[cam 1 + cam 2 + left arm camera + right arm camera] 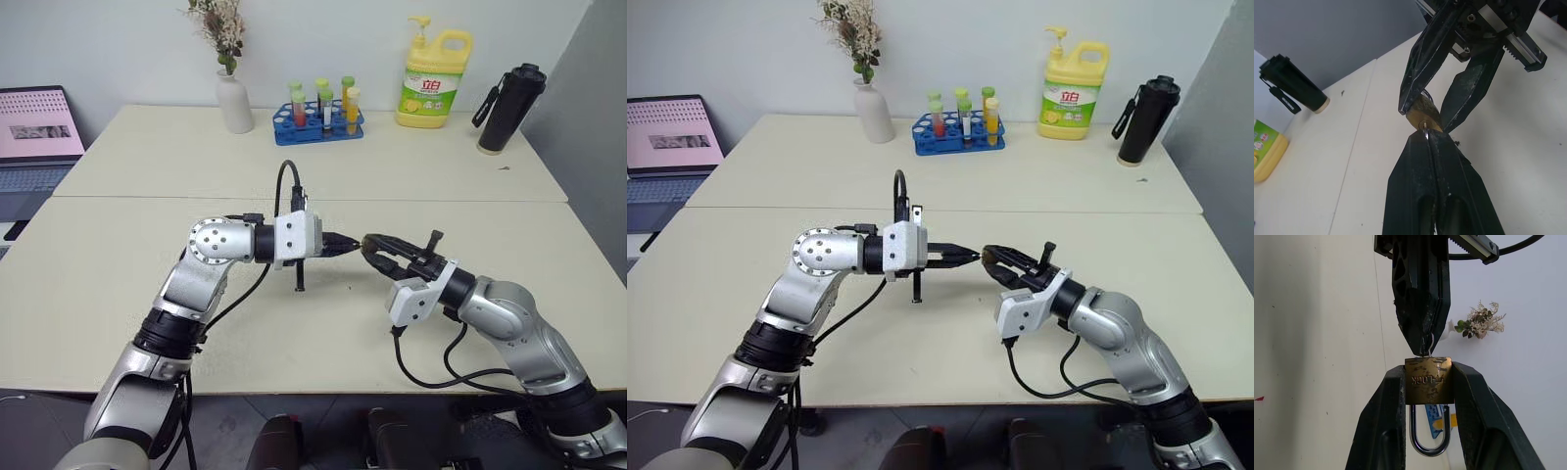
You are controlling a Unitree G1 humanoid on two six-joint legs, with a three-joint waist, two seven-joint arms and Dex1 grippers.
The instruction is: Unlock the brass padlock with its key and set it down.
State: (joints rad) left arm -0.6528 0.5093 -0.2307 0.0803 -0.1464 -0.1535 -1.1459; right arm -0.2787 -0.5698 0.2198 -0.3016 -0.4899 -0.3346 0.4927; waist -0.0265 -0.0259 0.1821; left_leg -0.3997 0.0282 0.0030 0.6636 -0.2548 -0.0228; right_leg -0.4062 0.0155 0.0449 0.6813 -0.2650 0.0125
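Note:
The brass padlock [1427, 380] is clamped by its sides between the two fingers of my right gripper [372, 247], held above the table. Its silver shackle [1430, 436] points back toward the right wrist, and both legs seem to sit in the body. My left gripper [1422, 338] comes in from the left, level, with its tips right at the padlock's keyhole face. Its fingers [1415, 171] are shut on the key [1429, 349], of which a thin silver sliver shows between the tips and the padlock [1422, 115]. The two grippers meet tip to tip over the near table [921, 333].
At the back of the far table stand a white vase with dried flowers [233, 98], a blue rack of tubes [318, 122], a yellow soap bottle [434, 83] and a black bottle [509, 108]. A laptop [37, 132] sits at the far left.

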